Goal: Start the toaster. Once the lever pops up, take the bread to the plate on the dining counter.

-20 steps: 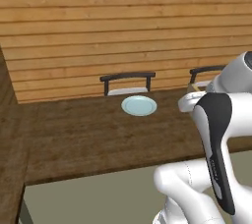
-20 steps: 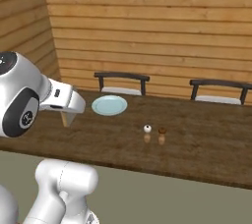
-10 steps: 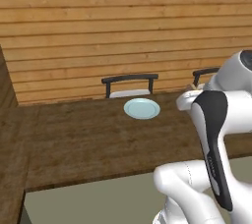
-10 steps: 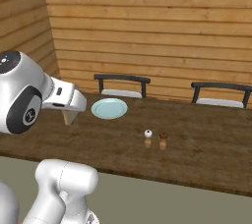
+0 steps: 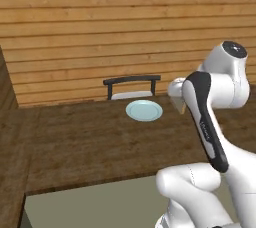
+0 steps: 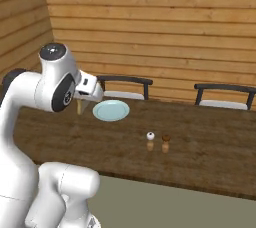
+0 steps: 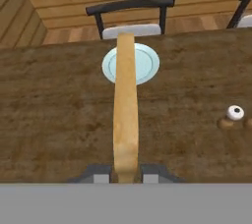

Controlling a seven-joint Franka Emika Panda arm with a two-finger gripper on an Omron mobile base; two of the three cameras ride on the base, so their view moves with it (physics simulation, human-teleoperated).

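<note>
- A wood-plank wall backs the dark wood-grain surface [image 5: 90, 147], the dining counter; its grey-green front shows below the near edge.
- The bread [image 7: 125, 105] is clamped edge-on between the end effector's [image 7: 125, 174] two fingertips, seen in the hand view as a long tan strip running up from the tips and crossing over the plate.
- In the right base view the bread [image 6: 80, 106] hangs below the hand, up off the surface and just to the left of the plate.
- The plate [image 7: 131, 64] — round, pale blue — sits on the surface near its far edge, bare apart from the slice passing in front of it in the hand view.
- A dark-backed chair [image 7: 130, 16] with a pale seat stands just behind the plate; a second chair [image 6: 225, 96] stands further right.
- Two small shakers [image 6: 157, 143] — one white-topped, one brown-topped — stand side by side on the surface, to the right of the plate and nearer the robot.
</note>
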